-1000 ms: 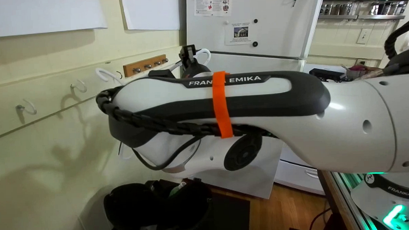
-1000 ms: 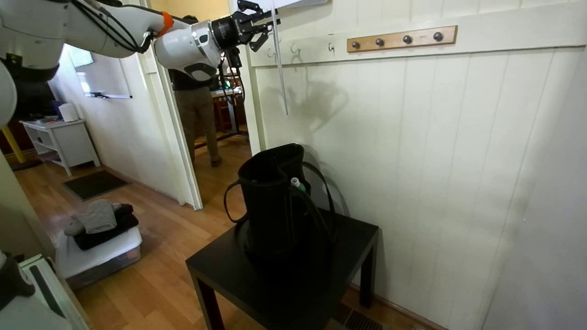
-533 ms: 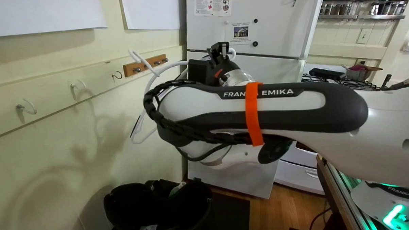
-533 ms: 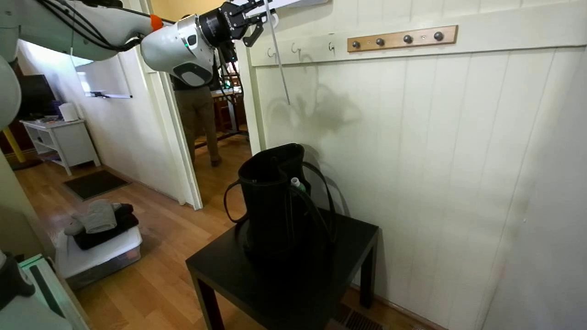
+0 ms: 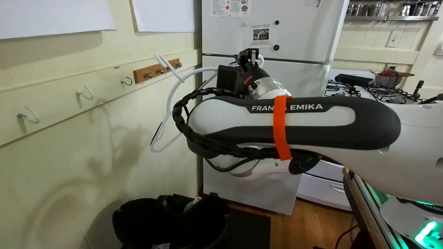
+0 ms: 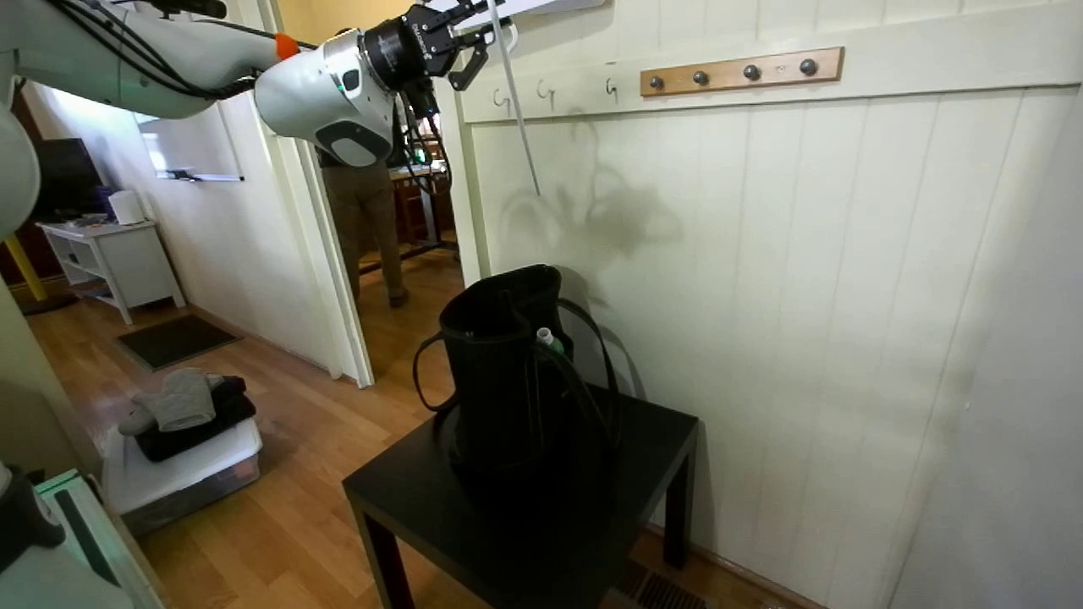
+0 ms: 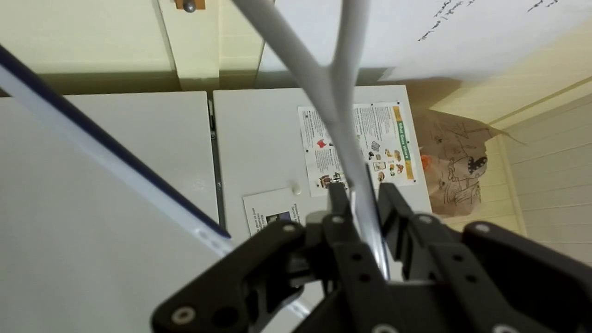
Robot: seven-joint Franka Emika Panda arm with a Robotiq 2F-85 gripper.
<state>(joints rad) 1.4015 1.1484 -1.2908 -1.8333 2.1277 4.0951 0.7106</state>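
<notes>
My gripper (image 7: 363, 194) is shut on a white clothes hanger (image 7: 341, 125), whose tube runs between the two fingers. The hanger's hook and neck rise above the fingertips in the wrist view, and a bar with a dark edge slants at the left. In an exterior view the hanger (image 6: 518, 110) hangs nearly edge-on below the gripper (image 6: 475, 42). In an exterior view the hanger (image 5: 168, 100) shows left of the forearm, which partly hides it and the gripper. The hanger is in the air, with its shadow on the wall.
White wall hooks (image 5: 86, 93) and a wooden knob rack (image 6: 719, 78) line the wall. A black bag (image 6: 495, 397) holding a bottle (image 6: 548, 340) stands on a black table (image 6: 525, 550) below. A white fridge (image 5: 295, 26) stands behind the arm.
In an exterior view the arm and hanger have moved right, away from the wall hooks. In an exterior view the gripper has drawn slightly left, and the shadow has shifted. The hanger stays held.
</notes>
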